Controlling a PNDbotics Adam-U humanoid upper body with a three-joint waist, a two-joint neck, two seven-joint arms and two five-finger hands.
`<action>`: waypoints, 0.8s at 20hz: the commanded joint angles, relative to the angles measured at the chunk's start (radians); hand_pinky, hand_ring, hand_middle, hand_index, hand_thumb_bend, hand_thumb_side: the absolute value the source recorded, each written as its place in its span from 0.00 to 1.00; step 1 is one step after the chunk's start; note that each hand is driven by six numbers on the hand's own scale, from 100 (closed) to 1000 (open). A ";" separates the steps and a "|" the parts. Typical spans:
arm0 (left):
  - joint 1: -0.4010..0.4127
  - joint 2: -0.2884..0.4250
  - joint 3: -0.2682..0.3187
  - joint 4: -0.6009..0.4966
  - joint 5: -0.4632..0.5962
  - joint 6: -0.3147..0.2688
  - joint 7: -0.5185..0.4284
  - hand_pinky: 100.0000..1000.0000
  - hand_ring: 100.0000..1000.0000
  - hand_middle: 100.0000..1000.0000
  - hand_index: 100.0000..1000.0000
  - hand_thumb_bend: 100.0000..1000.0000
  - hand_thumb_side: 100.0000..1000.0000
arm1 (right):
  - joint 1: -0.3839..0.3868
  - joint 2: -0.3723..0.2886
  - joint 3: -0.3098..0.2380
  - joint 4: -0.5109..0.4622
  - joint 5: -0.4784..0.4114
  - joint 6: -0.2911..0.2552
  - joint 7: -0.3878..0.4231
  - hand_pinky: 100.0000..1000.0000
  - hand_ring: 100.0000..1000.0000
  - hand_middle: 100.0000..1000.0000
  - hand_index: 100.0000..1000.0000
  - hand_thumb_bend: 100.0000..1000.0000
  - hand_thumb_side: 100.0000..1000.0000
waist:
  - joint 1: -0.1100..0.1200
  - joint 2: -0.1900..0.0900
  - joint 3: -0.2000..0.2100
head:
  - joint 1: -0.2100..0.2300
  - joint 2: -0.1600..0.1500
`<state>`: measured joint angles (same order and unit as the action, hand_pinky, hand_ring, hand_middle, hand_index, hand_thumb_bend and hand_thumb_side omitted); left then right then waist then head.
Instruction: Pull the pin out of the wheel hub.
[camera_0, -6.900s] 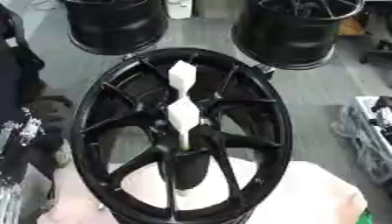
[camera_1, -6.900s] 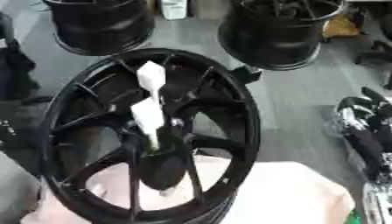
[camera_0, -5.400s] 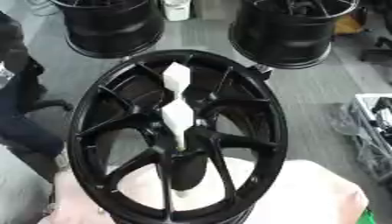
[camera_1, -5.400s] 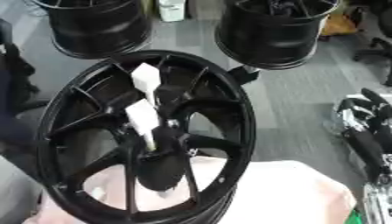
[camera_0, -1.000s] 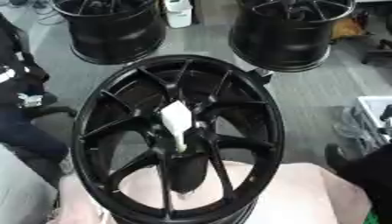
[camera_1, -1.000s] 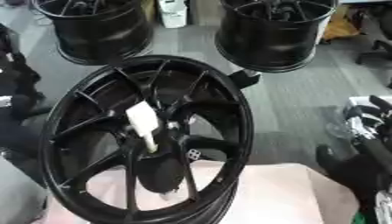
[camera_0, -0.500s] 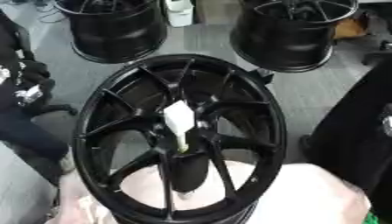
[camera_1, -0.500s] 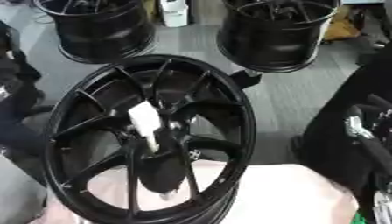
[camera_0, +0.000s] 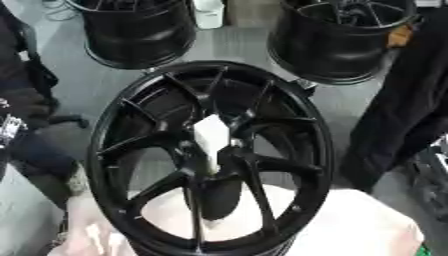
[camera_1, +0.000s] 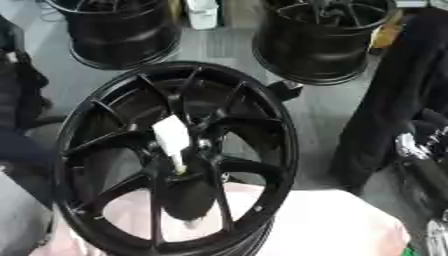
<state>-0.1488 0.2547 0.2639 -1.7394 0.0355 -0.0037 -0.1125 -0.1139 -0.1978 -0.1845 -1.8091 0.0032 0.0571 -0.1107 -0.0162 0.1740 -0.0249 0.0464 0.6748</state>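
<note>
wheel hub (camera_0: 214, 160): black, multi-spoke, lying face-up on a pinkish cloth-covered surface (camera_0: 367, 225), hanging over its far edge
pin (camera_0: 210, 142): white, blocky top, seated in the centre bore, tilted slightly
hands: neither robot hand in either view, so finger state can't be told
two more black wheels (camera_0: 341, 37): on the floor beyond the hub
person's dark leg (camera_1: 385, 100): stands just right of the hub rim, apart from it

Left hand (camera_0: 8, 128), right hand (camera_1: 415, 147), both out of view
</note>
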 joint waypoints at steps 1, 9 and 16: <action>0.002 -0.042 0.019 -0.031 -0.010 0.037 0.003 0.61 0.68 0.67 0.79 0.47 0.73 | -0.009 -0.011 -0.004 -0.012 -0.005 -0.002 0.001 0.61 0.70 0.70 0.88 0.07 0.30 | -0.003 -0.008 0.000 | 0.004 0.002; -0.002 -0.064 0.011 -0.027 -0.019 0.061 -0.007 0.61 0.67 0.66 0.78 0.47 0.74 | -0.008 -0.008 -0.004 -0.012 -0.005 -0.002 0.000 0.62 0.70 0.70 0.88 0.07 0.31 | -0.005 -0.009 -0.004 | 0.005 0.006; -0.002 -0.068 0.010 -0.026 -0.020 0.068 -0.007 0.60 0.66 0.65 0.78 0.46 0.74 | -0.008 -0.009 -0.004 -0.013 -0.005 -0.002 0.000 0.62 0.70 0.70 0.88 0.06 0.30 | -0.005 -0.009 -0.005 | 0.007 0.004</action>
<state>-0.1410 0.1758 0.2742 -1.7456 0.0164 0.0612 -0.1197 -0.1141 -0.1966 -0.1844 -1.8091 0.0025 0.0570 -0.1105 -0.0216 0.1740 -0.0295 0.0515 0.6758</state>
